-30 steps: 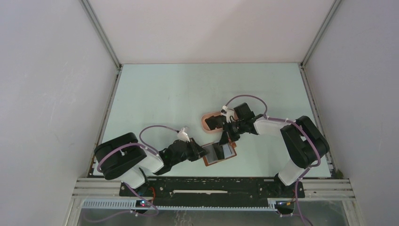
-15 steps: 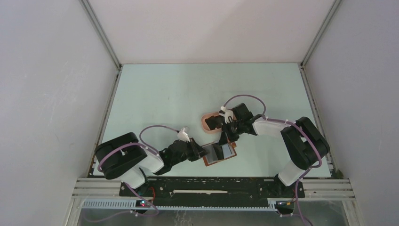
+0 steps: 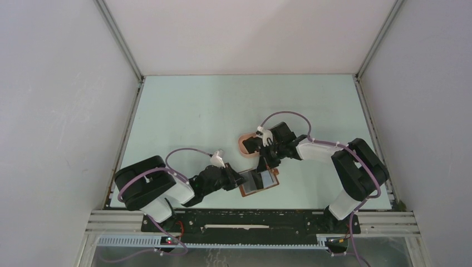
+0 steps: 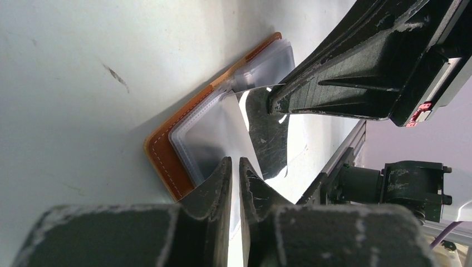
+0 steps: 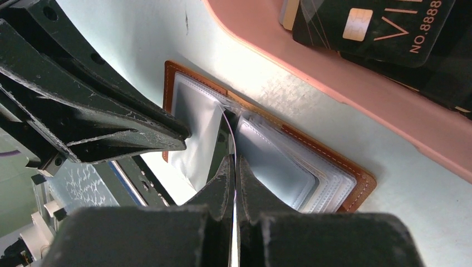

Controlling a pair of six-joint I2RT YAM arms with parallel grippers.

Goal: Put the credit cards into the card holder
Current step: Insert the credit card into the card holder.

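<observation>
Holder: the holder (image 3: 259, 181) is lying open near the middle of the tabletop's (image 3: 195, 111) near edge, clear pockets facing up.
Left tool: the left tool (image 4: 234, 167) is pinching a clear sleeve (image 4: 214, 125), lifting it off the stack.
Right tool: the right tool (image 5: 234, 167) is clenched on a thin sleeve edge at the holder's fold; no card is visibly in it.
Cards: black cards (image 5: 384, 25) are waiting in the pink tray (image 5: 356, 83), just beyond the holder.
Advice: the sleeve's mouth probably needs keeping taut and wide, both tools pulling gently apart, so a card can slide in flat without buckling the plastic.
</observation>
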